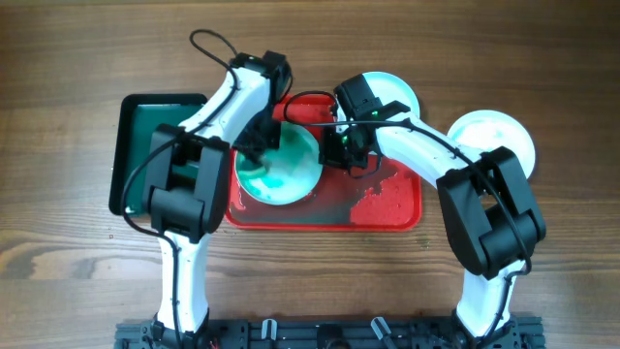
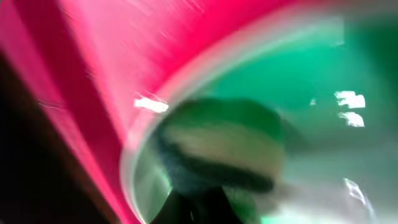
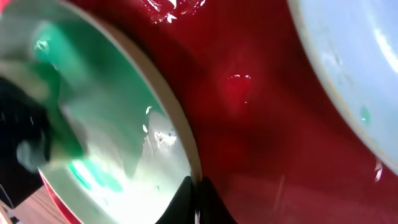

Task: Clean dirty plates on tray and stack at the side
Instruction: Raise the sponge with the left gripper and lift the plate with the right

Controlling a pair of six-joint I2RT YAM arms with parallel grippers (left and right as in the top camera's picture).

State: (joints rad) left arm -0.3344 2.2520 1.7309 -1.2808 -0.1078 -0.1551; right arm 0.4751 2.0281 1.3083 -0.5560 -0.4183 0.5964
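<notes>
A pale plate (image 1: 286, 174) smeared with teal-green lies on the left half of the red tray (image 1: 387, 208). My left gripper (image 1: 260, 150) is shut on a green and yellow sponge (image 2: 217, 149) and presses it on this plate (image 2: 323, 93); the left wrist view is blurred. My right gripper (image 1: 339, 145) is shut on the plate's right rim (image 3: 186, 149), its fingertips (image 3: 198, 202) pinching the edge. A second pale plate (image 1: 397, 89) lies at the tray's far edge and shows in the right wrist view (image 3: 348, 74). A third plate (image 1: 496, 141) lies on the table to the right.
A dark green tray (image 1: 145, 145) sits to the left of the red tray, under my left arm. The red tray floor (image 3: 261, 124) is wet and streaked. Wooden table (image 1: 77, 262) surrounds both trays.
</notes>
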